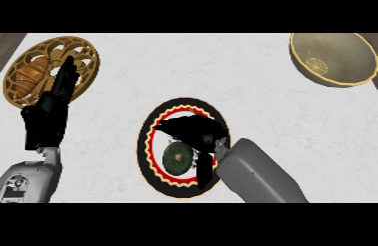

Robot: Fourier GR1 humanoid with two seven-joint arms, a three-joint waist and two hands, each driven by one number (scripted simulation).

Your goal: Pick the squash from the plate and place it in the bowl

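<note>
Squash still on the plate, right robot hand closing in

Squash (178, 156) lies at the middle of the black plate (148, 140) with its red and cream rings, low in the centre of the head view. It shows as a dark green round shape, partly covered by the right robot hand (193, 132), which comes in from the lower right on its grey forearm and hangs over the plate's upper half. Its fingers curl down around the squash's top and right side, but whether they already pinch it or only cage it cannot be told; the squash does not look lifted.

The bowl (332, 57), tan and empty as far as can be seen, sits at the upper right of the worktop (221, 65), well apart from the plate, so the carry will likely run up and to the right.

At the left edge the left robot hand (48, 115) rests open, fingers straight and pointing up, overlapping a gold openwork plate (81, 50) that holds a brown pastry (29, 75). It appears parked there to stay out of the working arm's way.
</note>
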